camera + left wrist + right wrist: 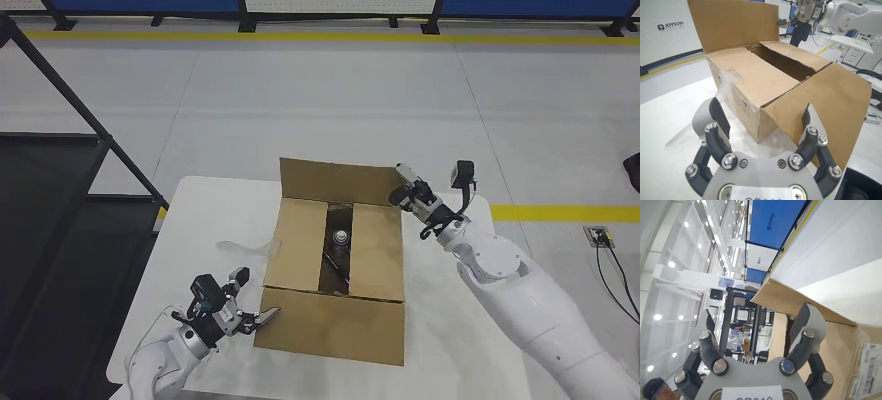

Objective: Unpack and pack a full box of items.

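A brown cardboard box [300, 240] stands in the middle of the white table [200, 230]. Its far flap [335, 182] stands upright and its near flap [335, 325] hangs out toward the front. The two side flaps lie nearly flat, with a dark gap between them where a grey-capped bottle [341, 237] shows inside. My left gripper [256, 296] is open, low beside the box's near left corner [758, 123], with nothing between its fingers [719, 115]. My right gripper [398, 186] is open at the far right corner, next to the upright flap's edge [791, 298].
A strip of clear tape [725, 85] hangs from the box's left side, and more tape lies on the table [240, 245]. A black frame [70, 100] stands to the table's left. Bare tabletop lies left and right of the box.
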`<action>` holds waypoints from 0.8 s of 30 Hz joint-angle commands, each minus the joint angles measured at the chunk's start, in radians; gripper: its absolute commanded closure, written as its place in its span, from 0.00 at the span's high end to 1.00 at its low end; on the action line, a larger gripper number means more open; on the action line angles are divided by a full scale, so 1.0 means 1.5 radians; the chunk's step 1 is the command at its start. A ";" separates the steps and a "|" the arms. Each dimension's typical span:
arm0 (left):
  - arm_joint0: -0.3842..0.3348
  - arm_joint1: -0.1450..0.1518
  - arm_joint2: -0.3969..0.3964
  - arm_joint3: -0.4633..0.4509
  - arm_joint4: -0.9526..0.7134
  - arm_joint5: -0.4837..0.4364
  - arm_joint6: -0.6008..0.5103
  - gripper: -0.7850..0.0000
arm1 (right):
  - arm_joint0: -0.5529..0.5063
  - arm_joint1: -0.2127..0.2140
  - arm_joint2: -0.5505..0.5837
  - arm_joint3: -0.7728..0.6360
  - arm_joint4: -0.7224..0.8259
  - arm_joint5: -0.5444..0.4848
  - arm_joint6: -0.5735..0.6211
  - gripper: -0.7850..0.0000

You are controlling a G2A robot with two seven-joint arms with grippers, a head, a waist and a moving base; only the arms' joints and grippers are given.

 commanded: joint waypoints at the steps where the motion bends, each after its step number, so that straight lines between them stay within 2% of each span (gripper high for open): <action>1: -0.001 0.001 0.002 0.001 -0.002 0.000 0.000 1.00 | 0.022 -0.016 -0.018 0.029 -0.020 0.004 -0.018 1.00; 13: -0.006 0.005 0.012 0.013 -0.011 -0.002 0.000 1.00 | 0.094 -0.111 -0.113 0.172 -0.184 0.008 -0.148 1.00; 21: -0.005 0.008 0.020 0.020 -0.006 -0.004 0.013 1.00 | 0.123 -0.158 -0.124 0.262 -0.185 0.039 -0.120 1.00; 24: -0.002 0.010 0.022 0.021 -0.005 -0.003 0.021 1.00 | 0.124 -0.169 -0.114 0.281 -0.180 0.010 -0.127 1.00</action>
